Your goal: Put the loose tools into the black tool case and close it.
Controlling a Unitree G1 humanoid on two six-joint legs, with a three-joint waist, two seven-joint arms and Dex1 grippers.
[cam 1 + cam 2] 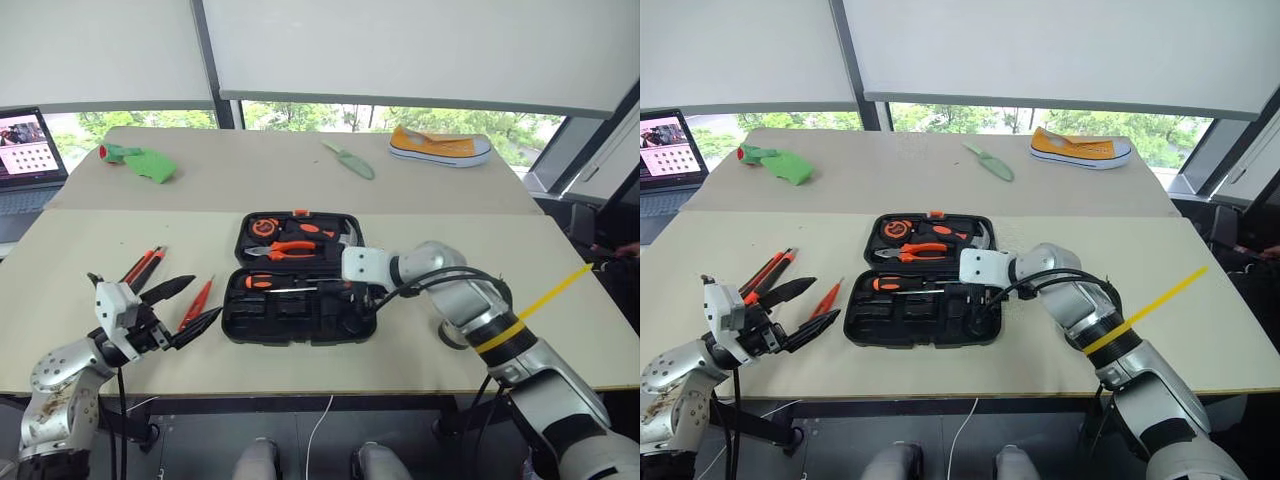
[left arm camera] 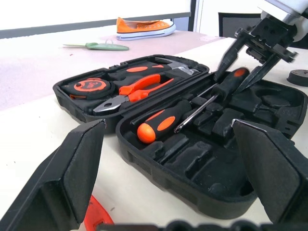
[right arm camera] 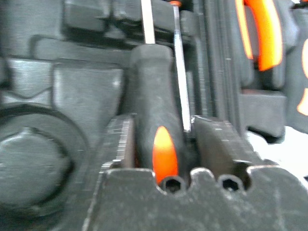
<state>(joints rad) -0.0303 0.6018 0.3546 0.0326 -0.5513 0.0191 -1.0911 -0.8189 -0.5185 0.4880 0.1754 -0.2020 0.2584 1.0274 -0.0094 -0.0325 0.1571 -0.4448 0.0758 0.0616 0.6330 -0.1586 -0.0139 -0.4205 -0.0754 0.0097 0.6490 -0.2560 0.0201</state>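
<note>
The case (image 1: 300, 292) lies open on the table (image 1: 420, 240) so its slots face up. My right gripper (image 2: 250, 57) straddles a screwdriver (image 2: 226, 86) laid in its slot – fingers loosely either side, whether touching I cannot tell. My left gripper (image 1: 180, 305) waits spread wide beside the loose tools (image 1: 165, 280) left of the case – ready for the next pick.

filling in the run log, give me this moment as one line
stage: placing screwdriver in tool case | right gripper: fingers astride its handle | left gripper: open, empty | still loose: utility knife, tester screwdriver | case: open
</note>
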